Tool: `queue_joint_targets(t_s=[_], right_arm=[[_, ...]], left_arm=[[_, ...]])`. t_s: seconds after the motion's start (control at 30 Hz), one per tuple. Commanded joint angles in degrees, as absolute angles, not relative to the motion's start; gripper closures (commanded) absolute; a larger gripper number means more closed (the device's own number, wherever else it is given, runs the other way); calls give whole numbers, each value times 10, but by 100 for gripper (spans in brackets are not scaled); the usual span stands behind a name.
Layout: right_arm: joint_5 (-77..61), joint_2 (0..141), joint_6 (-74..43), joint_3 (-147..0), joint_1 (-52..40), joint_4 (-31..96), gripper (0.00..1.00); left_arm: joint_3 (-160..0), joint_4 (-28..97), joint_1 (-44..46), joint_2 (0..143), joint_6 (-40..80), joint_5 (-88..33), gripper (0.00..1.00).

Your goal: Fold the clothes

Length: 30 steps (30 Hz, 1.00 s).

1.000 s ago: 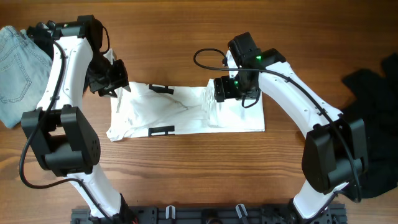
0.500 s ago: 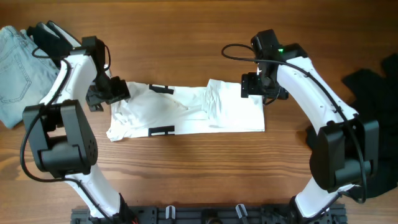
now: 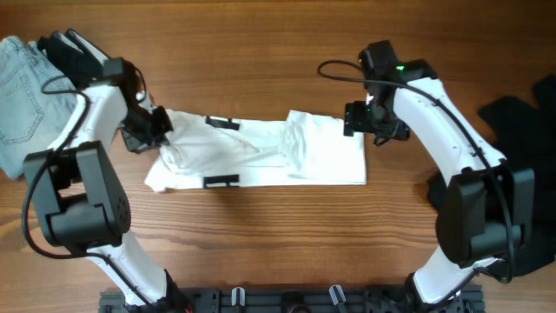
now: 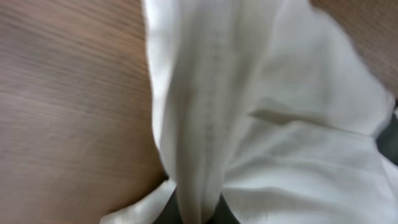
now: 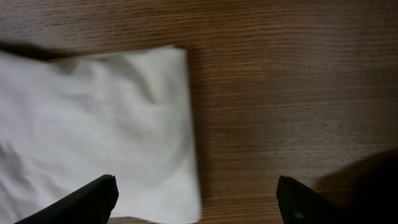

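White T-shirt (image 3: 261,152) with short black bars (image 3: 224,123) lies in a long folded band across the middle of the surface (image 3: 261,52), between the two arms. Left fingers (image 4: 163,211) are pinching a raised ridge of the shirt's cloth at its bunched end. The seam runs straight up from between them, and loose folds spill off to one side. Right fingers (image 5: 93,199) are spread with nothing between them. They hang over the shirt's squared end, whose folded edge and corner sit just ahead of them, with cloth under one finger and bare wood under the other. Black garment (image 3: 521,113) lies well out beyond the right arm, untouched. Jeans (image 3: 17,87) lie heaped beyond the left arm. On handling, the fabric looks thin, light and limp. It creases where it is pinched, sags off the grip and has no stiffness to carry a fold on its own. It likely drags on the wood rather than sliding cleanly, so a one-sided pull would skew the band. Nothing here is fragile, so a firm pinch is safe. Best holds, as I judge it, are the seams and hemmed edges, where layers stack and the cloth bites. At the right end, take the near corner through all layers together. A hold on the top layer alone would peel the fold open.
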State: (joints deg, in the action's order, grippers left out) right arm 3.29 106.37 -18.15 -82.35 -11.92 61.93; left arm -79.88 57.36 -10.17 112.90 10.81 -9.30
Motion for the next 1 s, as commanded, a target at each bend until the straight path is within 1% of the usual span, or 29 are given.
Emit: queue_joint_targets(t_s=[0.0, 0.07, 0.13, 0.2, 0.23, 0.37, 0.43, 0.5, 0.57, 0.67, 0.77, 0.8, 0.83, 0.87, 0.9, 0.97], right_arm=[[47, 1047, -157, -833, -52, 620, 12], [45, 1047, -135, -833, -23, 620, 12], [45, 1047, -120, -833, 1, 621, 12], [45, 1047, -119, -833, 8, 621, 12], [45, 1047, -119, -833, 8, 622, 12], [43, 1047, -120, -833, 8, 624, 11], [40, 1047, -119, -833, 8, 629, 12], [41, 1047, -119, -833, 8, 630, 12], [41, 1047, -114, -833, 8, 630, 11], [41, 1047, -105, -833, 8, 630, 12], [40, 1047, -105, -833, 8, 629, 11], [40, 1047, -105, -833, 8, 629, 11], [38, 1047, -104, -833, 8, 629, 8], [29, 1047, -102, -833, 8, 628, 5], [1, 1047, -79, -833, 8, 623, 4], [-106, 1047, -16, -833, 8, 611, 5]], left_arm=[[-896, 625, -145, 1075, 108, -45, 96], [-930, 655, -153, 1060, 109, -43, 96], [-956, 690, -136, 1041, 112, -102, 96], [-960, 701, -96, 1029, 112, -164, 96], [-960, 700, -60, 1024, 118, -188, 96], [-959, 659, 95, 1033, 184, -181, 96], [-959, 622, 175, 1054, 219, -134, 96], [-959, 608, 238, 1080, 245, -123, 96], [-959, 604, 282, 1100, 249, -123, 96], [-959, 601, 322, 1119, 249, -121, 96], [-959, 593, 336, 1124, 276, -121, 96], [-959, 589, 339, 1124, 275, -124, 88], [-961, 584, 339, 1122, 275, -142, 74], [-970, 587, 336, 1118, 263, -166, 68], [-988, 600, 324, 1108, 234, -172, 64], [-1040, 641, 275, 1071, 225, -136, 60]])
